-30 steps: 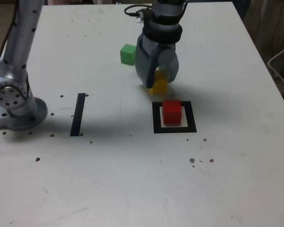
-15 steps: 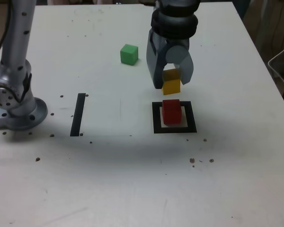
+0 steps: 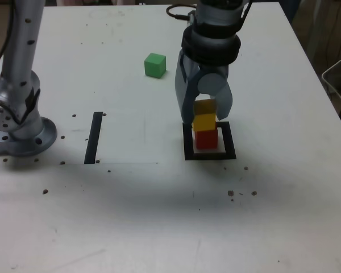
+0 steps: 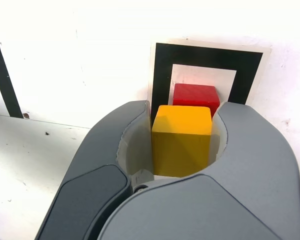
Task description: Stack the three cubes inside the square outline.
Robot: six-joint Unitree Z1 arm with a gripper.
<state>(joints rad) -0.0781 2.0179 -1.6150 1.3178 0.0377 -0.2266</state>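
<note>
You're looking down on a white, speck-marked flat worktop (image 3: 159,227) under even light.
A straight black tape strip (image 3: 94,137) lies toward the exterior view's left; a white cable (image 3: 336,74) loops in the dim room beyond the right edge.

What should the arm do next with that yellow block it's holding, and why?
Probably ease the yellow cube straight down and let go. The gripper is shut on it, and the cube hangs just over the red cube, which already sits inside the square outline. Whether the two cubes touch yet is hard to tell. The green cube waits apart on the table.
</note>
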